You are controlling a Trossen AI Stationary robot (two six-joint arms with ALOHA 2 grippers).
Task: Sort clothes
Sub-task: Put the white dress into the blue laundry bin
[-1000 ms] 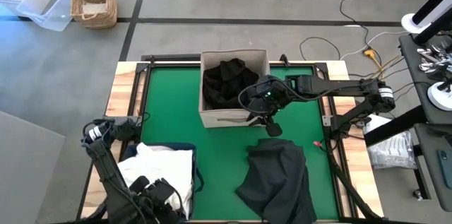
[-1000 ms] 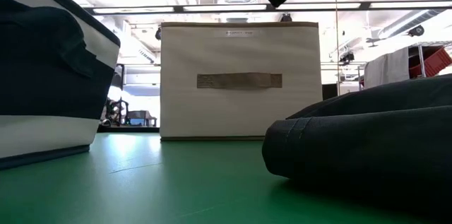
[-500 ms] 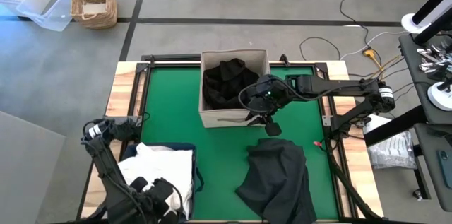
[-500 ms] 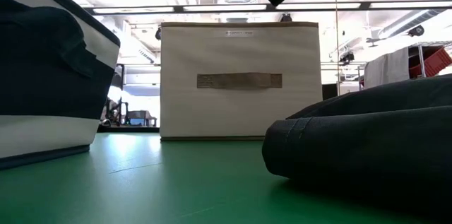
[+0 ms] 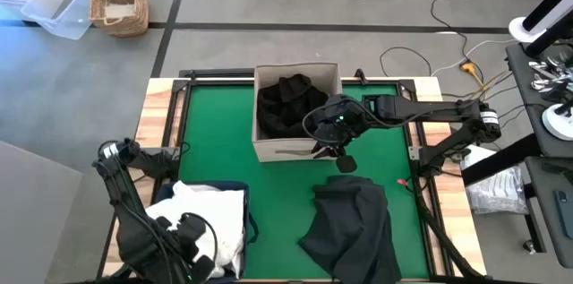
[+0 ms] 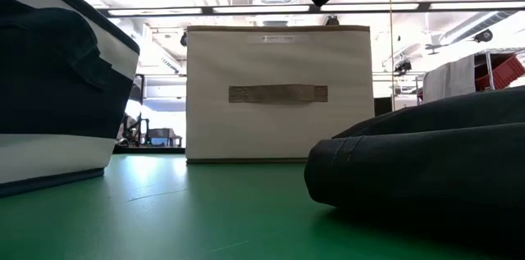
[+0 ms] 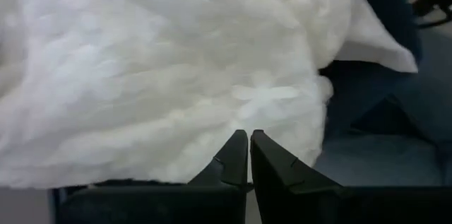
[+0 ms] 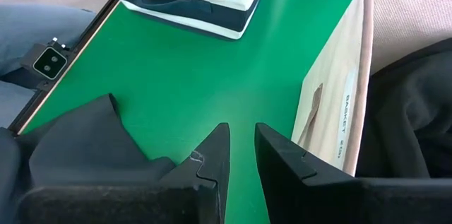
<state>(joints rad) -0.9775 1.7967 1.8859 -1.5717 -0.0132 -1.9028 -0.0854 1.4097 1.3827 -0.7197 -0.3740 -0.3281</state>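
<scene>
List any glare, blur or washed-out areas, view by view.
Low view: bright ceiling lights wash out the background; the dark garment up close looks soft. Left wrist view: the white clothes are motion-blurred, folds still showing. High view: evenly lit. Right wrist view: sharp, no glare on the green mat.

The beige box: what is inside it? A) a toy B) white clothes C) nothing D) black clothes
D: looking down from above, the beige box at the far side of the green table holds a crumpled heap of black clothes.
</scene>
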